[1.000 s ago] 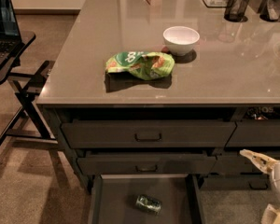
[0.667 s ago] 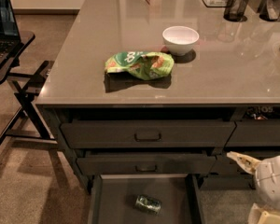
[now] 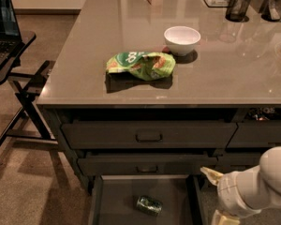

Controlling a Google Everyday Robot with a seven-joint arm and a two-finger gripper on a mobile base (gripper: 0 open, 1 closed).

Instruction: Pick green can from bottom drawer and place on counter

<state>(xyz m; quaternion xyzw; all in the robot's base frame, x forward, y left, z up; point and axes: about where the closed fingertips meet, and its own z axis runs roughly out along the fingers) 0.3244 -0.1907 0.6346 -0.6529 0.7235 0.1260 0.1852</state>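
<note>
The green can [image 3: 148, 205] lies on its side on the floor of the open bottom drawer [image 3: 119, 196], near the middle. My gripper [image 3: 210, 195] is at the lower right, just outside the drawer's right wall and right of the can. Its two pale fingers are spread apart and hold nothing. The counter [image 3: 234, 78] tops the drawer cabinets above.
On the counter are a green-and-orange snack bag [image 3: 140, 64], a white bowl [image 3: 181, 40], a black mesh cup [image 3: 238, 6] and other items at the back. Two closed drawer fronts [image 3: 149, 136] sit above the open drawer. A laptop stand [image 3: 9, 55] is at left.
My gripper and arm have moved left, closer to the open drawer's right wall. The can and the counter items have not moved.
</note>
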